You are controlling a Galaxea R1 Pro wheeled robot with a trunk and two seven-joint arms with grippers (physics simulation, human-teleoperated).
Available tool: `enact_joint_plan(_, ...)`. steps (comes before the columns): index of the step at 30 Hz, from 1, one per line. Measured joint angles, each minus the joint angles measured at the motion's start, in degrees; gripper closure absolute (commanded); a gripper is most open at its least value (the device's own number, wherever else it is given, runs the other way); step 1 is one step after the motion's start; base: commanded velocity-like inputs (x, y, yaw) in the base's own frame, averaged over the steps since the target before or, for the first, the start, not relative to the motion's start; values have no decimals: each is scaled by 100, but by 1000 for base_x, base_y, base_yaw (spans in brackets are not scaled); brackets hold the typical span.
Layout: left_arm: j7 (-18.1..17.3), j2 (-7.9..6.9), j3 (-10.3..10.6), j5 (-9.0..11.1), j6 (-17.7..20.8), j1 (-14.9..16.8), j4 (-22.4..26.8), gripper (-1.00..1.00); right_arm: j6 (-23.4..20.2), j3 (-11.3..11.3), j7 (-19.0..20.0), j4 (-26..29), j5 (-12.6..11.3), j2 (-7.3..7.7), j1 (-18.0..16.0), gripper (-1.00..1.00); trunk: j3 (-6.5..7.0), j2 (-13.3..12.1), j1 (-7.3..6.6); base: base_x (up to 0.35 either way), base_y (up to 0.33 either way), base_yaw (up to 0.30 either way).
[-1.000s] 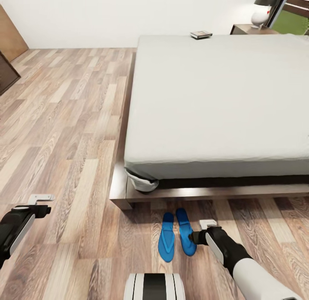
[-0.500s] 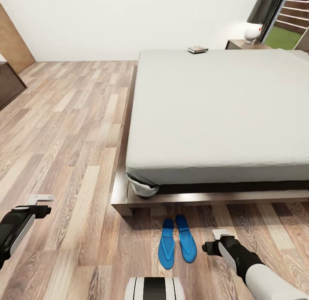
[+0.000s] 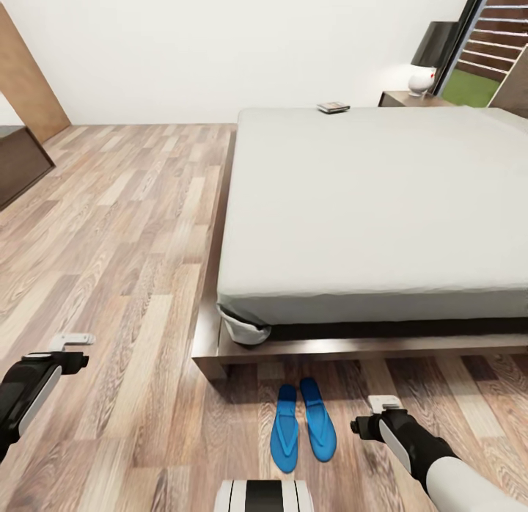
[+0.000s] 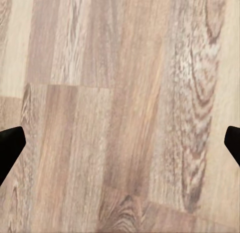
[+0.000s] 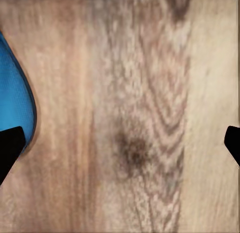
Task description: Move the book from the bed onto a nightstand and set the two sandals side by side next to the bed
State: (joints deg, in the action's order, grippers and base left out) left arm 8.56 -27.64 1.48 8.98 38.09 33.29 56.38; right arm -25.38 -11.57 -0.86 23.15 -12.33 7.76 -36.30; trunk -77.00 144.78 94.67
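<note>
The large low bed with light-grey mattress and dark brown frame (image 3: 381,204) runs off the head view's right edge, far beyond the right claw (image 3: 384,405). On its far edge, well away from both claws, the thin small paperback book (image 3: 334,108) is too small for its cover to be read. The dark reddish-brown wooden nightstand (image 3: 411,99) beyond is mostly hidden behind the mattress. In the right wrist view a bright blue flat sandal (image 5: 15,100) beside one fingertip (image 5: 10,145) is cut by the frame.
</note>
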Motion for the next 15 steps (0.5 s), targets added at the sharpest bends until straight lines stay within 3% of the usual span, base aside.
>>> enact_joint_plan(5,0,-2,-3,-1,53,0,-3,-100,26,-5,-1,-5,0,-15,10,-100,111,-7,-13,0,0,0)
enact_joint_plan(11,21,19,-13,49,-35,-3,-752,-100,36,-9,-3,-9,0,-29,21,-100,244,-15,-28,0,0,0)
enact_joint_plan(15,25,45,-10,65,-538,-1,-1545,-100,35,-13,-12,-13,-4,-34,21,-100,332,-20,-38,0,0,0)
